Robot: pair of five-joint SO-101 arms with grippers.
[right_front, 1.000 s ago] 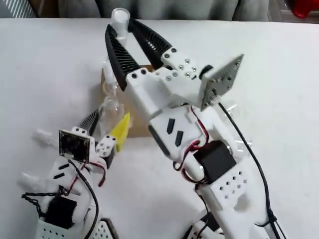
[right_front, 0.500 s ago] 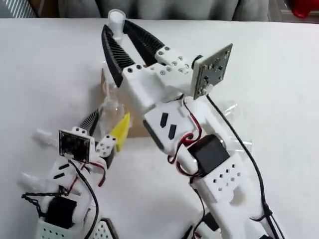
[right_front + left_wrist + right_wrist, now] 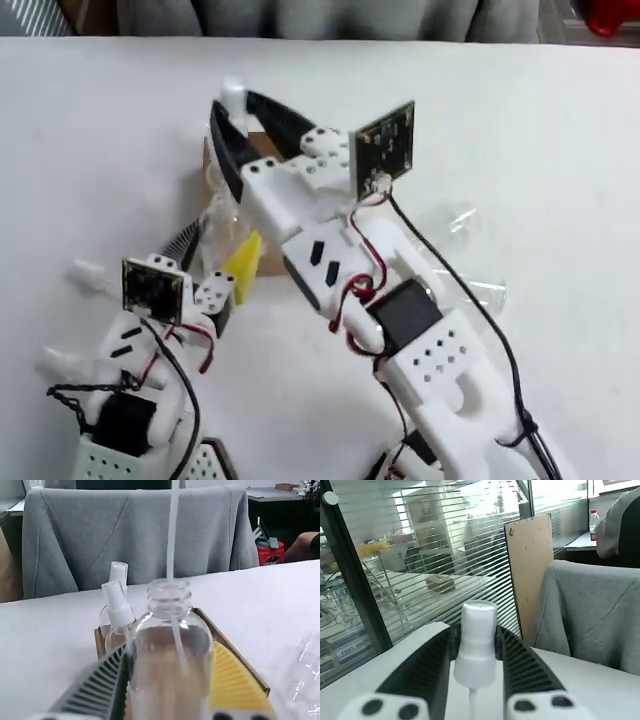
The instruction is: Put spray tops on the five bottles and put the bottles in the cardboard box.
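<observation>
Fingers (image 3: pixel 520 665) of the right gripper (image 3: pixel 476 632) pinch a white spray top (image 3: pixel 476 650) between their tips. Its thin tube (image 3: pixel 172 550) hangs straight down from them into the open neck of a clear bottle (image 3: pixel 169 630). That bottle is clamped upright between the grey and yellow fingers of the left gripper (image 3: pixel 170 655). Just beyond those fingers sits the cardboard box (image 3: pixel 204 617), two capped bottles (image 3: pixel 119 611) standing inside. Off to the yellow finger's side, bare bottles (image 3: pixel 306 670) lie on the table (image 3: pixel 60 630).
</observation>
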